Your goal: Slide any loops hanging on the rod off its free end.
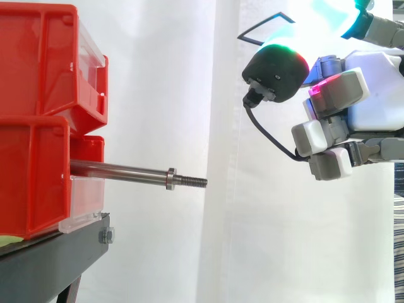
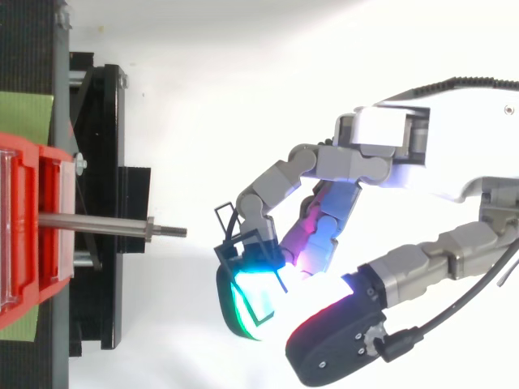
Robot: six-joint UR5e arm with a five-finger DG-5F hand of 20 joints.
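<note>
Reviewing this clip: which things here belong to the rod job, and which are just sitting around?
Job: rod, bare; thin black loop, pinched in the hand beyond the rod's free end.
Lying about: red bins; black stand; white curtain.

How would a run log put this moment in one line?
rod: no loops | loop: pinched in fingers | hand: beyond rod's free end, apart
</note>
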